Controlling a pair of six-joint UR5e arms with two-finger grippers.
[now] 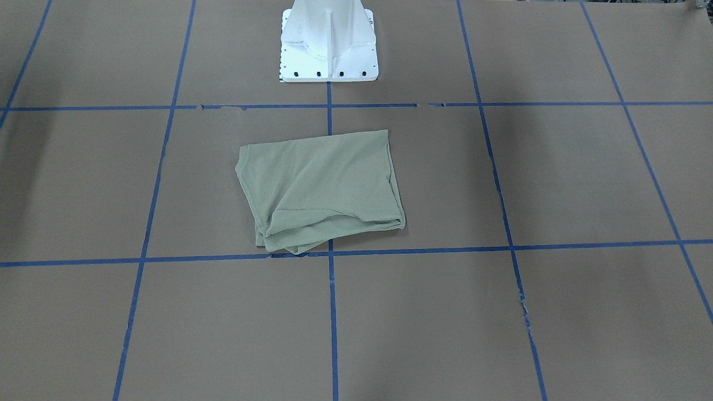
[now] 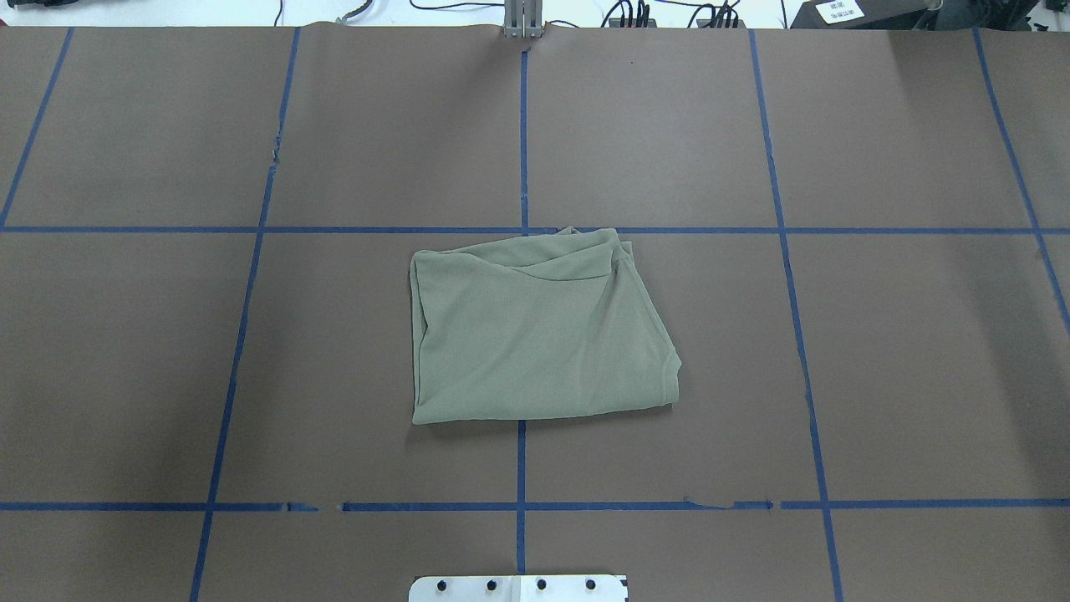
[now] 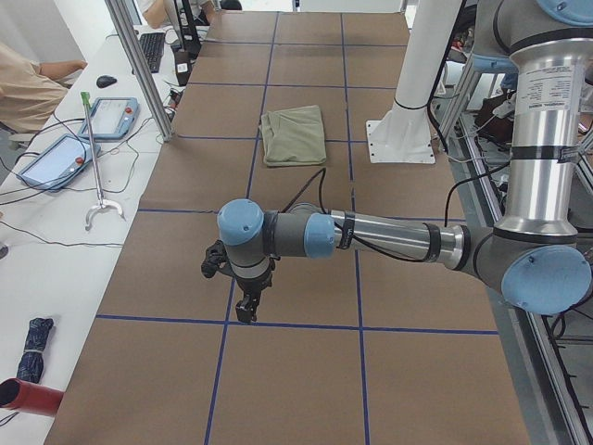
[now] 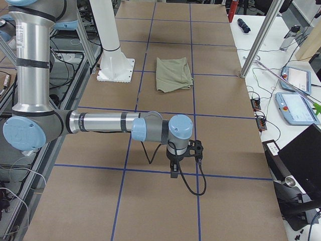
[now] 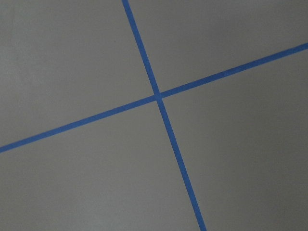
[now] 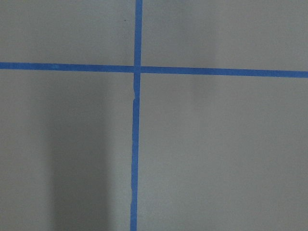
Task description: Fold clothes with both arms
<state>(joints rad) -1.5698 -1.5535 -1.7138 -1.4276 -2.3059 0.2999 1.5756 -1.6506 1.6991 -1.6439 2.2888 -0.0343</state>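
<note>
The sage-green shirt (image 2: 535, 330) lies folded into a rough rectangle at the middle of the brown table; it also shows in the front view (image 1: 320, 189), the left view (image 3: 294, 134) and the right view (image 4: 173, 74). Neither arm touches it. My left gripper (image 3: 247, 309) shows only in the exterior left view, pointing down over a blue tape crossing far from the shirt; I cannot tell whether it is open. My right gripper (image 4: 174, 172) shows only in the exterior right view, also far from the shirt; I cannot tell its state. Both wrist views show only bare table and tape.
Blue tape lines (image 2: 522, 125) divide the brown table into squares. The white pedestal base (image 1: 328, 44) stands behind the shirt. Side benches hold teach pendants (image 3: 111, 116), cables and a grabber stick (image 3: 95, 167). A person (image 3: 28, 88) sits at the left bench.
</note>
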